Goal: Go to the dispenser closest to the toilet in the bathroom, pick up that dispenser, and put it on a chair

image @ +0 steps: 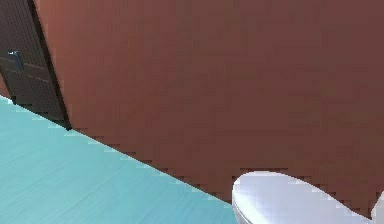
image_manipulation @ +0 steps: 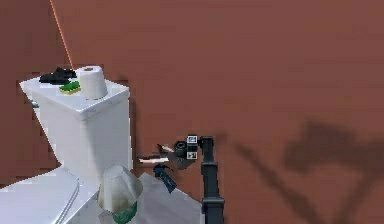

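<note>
Facing: red-brown wall [image: 220,80] over turquoise floor [image: 70,170]; dark door [image: 30,70] at the forward view's left
Toilet: white toilet [image: 290,200] at the forward view's bottom right; its tank [image_manipulation: 85,130] at the arm side view's left
Tank top: paper roll [image_manipulation: 92,82]; dark thing [image_manipulation: 57,75]; green thing [image_manipulation: 70,88]
Arm end: gripper [image_manipulation: 158,168] just right of the tank; cannot tell whether it holds anything
Dispenser: likely the pale rounded thing [image_manipulation: 120,192] with a green base, low, left of the gripper; contact unclear

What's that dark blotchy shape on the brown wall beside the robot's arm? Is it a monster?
No. Arm side view: it's just a grey shadow on the wall, right of the arm. Forward view: the wall looks smoothly lit, and the toilet lid has a soft pale sheen.
</note>
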